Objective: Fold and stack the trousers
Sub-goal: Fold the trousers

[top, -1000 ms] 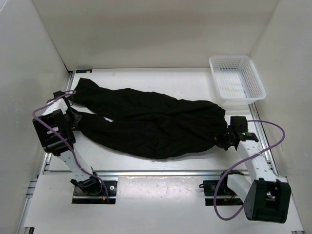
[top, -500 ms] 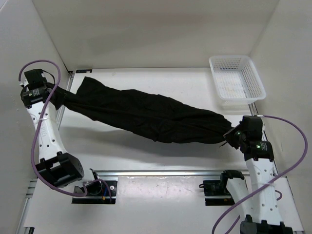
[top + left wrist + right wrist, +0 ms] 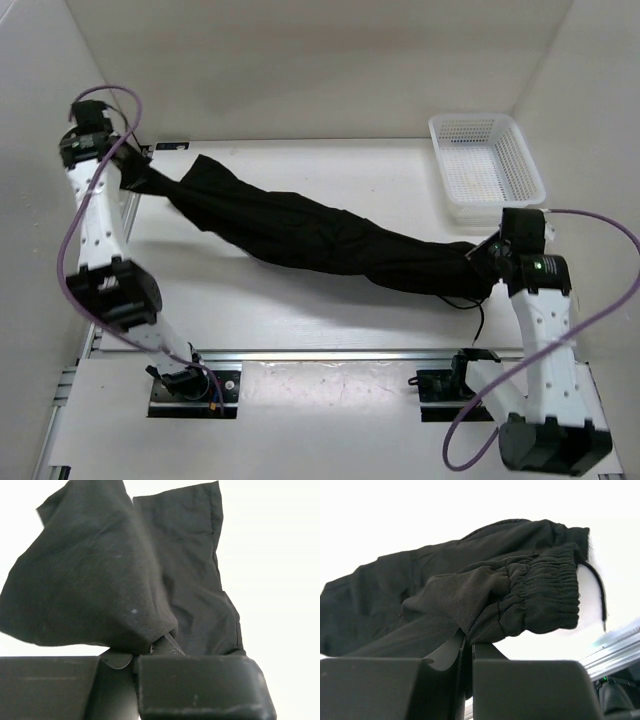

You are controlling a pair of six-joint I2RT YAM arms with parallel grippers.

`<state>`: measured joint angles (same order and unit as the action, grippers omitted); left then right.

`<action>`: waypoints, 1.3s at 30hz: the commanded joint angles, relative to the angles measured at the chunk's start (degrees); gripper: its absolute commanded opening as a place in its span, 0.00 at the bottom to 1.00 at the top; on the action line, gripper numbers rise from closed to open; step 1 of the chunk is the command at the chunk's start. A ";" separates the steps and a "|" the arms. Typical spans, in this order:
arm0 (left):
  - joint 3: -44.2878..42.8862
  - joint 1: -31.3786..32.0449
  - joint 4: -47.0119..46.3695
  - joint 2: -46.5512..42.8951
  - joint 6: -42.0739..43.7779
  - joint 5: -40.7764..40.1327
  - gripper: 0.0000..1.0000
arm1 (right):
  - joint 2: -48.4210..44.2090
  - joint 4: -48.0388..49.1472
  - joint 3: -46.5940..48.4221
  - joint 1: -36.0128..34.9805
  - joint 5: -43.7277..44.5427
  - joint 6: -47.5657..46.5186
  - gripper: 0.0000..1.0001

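The black trousers [image 3: 320, 235] hang stretched in a long band from the far left to the near right, lifted off the white table. My left gripper [image 3: 132, 172] is shut on one leg end at the far left; the left wrist view shows the cloth [image 3: 115, 575] pinched between its jaws. My right gripper [image 3: 482, 262] is shut on the elastic waistband end [image 3: 540, 600] at the right, with the fabric clamped between its jaws. A thin black drawstring [image 3: 478, 318] dangles below the waistband.
A white mesh basket [image 3: 486, 170] stands at the far right corner of the table, just behind the right gripper. White walls close in the left, back and right sides. A metal rail [image 3: 330, 353] runs along the near table edge.
Both arms have raised the trousers off the table and pulled them taut. The left gripper moved up and towards the far left corner; the right gripper moved slightly farther back, towards the basket.
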<state>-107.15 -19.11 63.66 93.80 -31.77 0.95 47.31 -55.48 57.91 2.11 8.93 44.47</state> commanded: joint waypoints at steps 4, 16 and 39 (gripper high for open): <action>-16.05 3.91 -2.94 18.15 0.83 -6.31 0.11 | 10.16 7.58 0.89 0.53 8.56 -1.23 0.00; -25.75 5.14 -1.70 29.25 0.83 -6.93 0.11 | 21.07 11.54 3.70 1.14 10.41 -1.75 0.00; -10.25 5.67 -4.16 16.55 7.15 -10.09 0.11 | 9.63 9.23 -3.77 1.67 10.32 -2.90 0.00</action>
<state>-111.96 -12.25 64.14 104.77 -27.16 -4.29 54.08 -49.65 53.65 2.61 13.08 42.44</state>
